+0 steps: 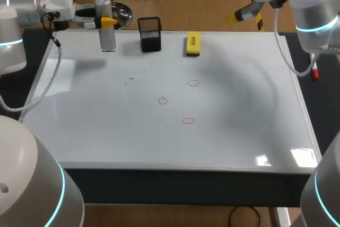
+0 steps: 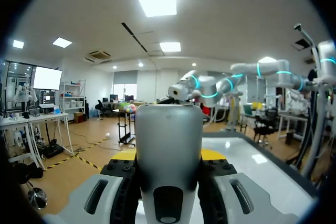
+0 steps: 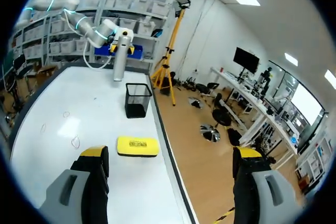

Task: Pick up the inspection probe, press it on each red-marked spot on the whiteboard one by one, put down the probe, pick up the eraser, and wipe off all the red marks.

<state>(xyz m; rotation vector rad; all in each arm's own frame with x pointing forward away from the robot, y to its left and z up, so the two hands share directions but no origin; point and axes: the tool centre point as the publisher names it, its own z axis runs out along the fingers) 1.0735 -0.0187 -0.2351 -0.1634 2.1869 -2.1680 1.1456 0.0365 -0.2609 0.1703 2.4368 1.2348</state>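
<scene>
My left gripper (image 1: 104, 22) is shut on the grey cylindrical inspection probe (image 1: 107, 31), which it holds upright over the far left corner of the whiteboard (image 1: 239, 110). In the left wrist view the probe (image 2: 169, 145) fills the space between the yellow-tipped fingers (image 2: 122, 156). Three red circles (image 1: 193, 83) (image 1: 162, 100) (image 1: 188, 120) are drawn near the board's middle. The yellow eraser (image 1: 193, 44) lies at the far edge. My right gripper (image 1: 245, 12) hangs open and empty beyond the far right corner; in its own view the eraser (image 3: 137, 146) lies between and ahead of its spread fingers.
A black mesh pen holder (image 1: 150, 34) stands at the far edge between the probe and the eraser. A red marker (image 1: 315, 72) lies just off the board's right edge. Faint dark specks (image 1: 132, 78) mark the board left of the circles.
</scene>
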